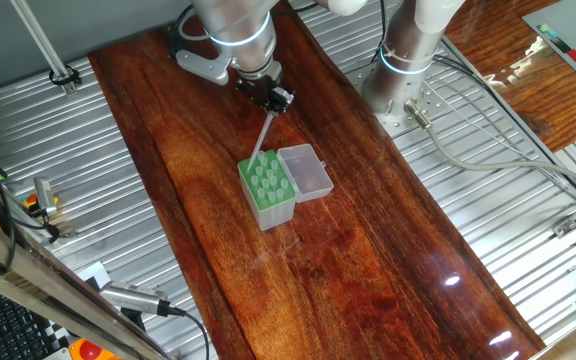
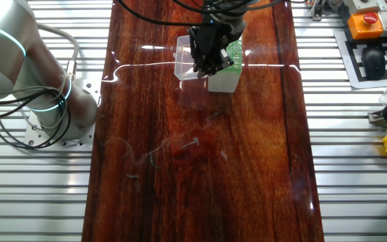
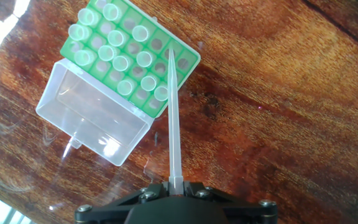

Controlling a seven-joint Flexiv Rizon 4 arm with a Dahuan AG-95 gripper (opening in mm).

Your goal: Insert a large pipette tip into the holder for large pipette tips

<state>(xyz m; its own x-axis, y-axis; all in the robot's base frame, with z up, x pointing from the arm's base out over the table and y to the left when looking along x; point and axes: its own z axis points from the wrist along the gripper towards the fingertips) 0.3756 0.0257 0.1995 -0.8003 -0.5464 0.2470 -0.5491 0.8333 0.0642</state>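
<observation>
Gripper fingers pinch the wide end of the large pipette tip, which we hold pointing away from the hand, down toward the table. Just beyond its narrow end lies the holder for large pipette tips, with the point over a hole in the edge row. We cannot tell whether the point has entered. We judge the step as alignment before insertion. Next, we must centre the point over an empty hole and lower straight. Beside the holder lies its clear lid, hinged open.

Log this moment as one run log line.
phase: insertion | end effector: shut on large pipette tip | tip end: over edge hole of green holder | lid: open
</observation>
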